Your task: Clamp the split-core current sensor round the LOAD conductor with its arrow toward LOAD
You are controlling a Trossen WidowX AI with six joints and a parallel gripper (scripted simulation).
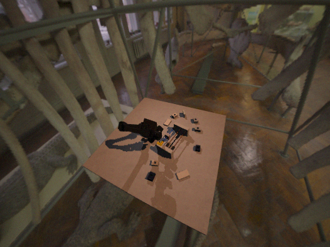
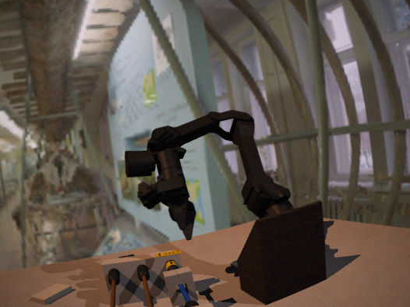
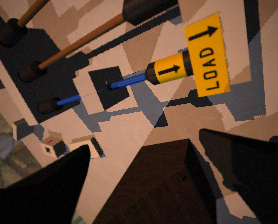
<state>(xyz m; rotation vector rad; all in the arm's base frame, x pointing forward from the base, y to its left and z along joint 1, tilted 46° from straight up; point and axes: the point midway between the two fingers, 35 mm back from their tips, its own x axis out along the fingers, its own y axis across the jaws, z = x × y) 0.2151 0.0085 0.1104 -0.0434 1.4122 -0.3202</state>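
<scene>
The current sensor, a pale block with a dark end face (image 3: pixel 107 87) (image 2: pixel 178 277), sits around the blue conductor (image 3: pixel 71 100) (image 2: pixel 184 293) of the rack. I cannot tell whether its halves are fully latched, and no arrow on it is legible. The yellow LOAD marker (image 3: pixel 201 46) (image 2: pixel 168 254) (image 1: pixel 160 143) stands at one end of that conductor, beside a yellow sleeve (image 3: pixel 169 69) with an arrow pointing toward the marker. My gripper (image 3: pixel 145 141) (image 2: pixel 189 238) is open and empty. It hangs above the table, off to the side of the sensor. Its fingers overlap in the exterior view.
Two copper-coloured conductors (image 3: pixel 80 45) (image 2: pixel 146 290) run beside the blue one between the rack's end walls. The arm's dark base block (image 2: pixel 292 259) (image 3: pixel 150 185) stands near the rack. A flat pale block (image 1: pixel 182 174), a black block (image 1: pixel 150 176) and several small blocks lie around the table.
</scene>
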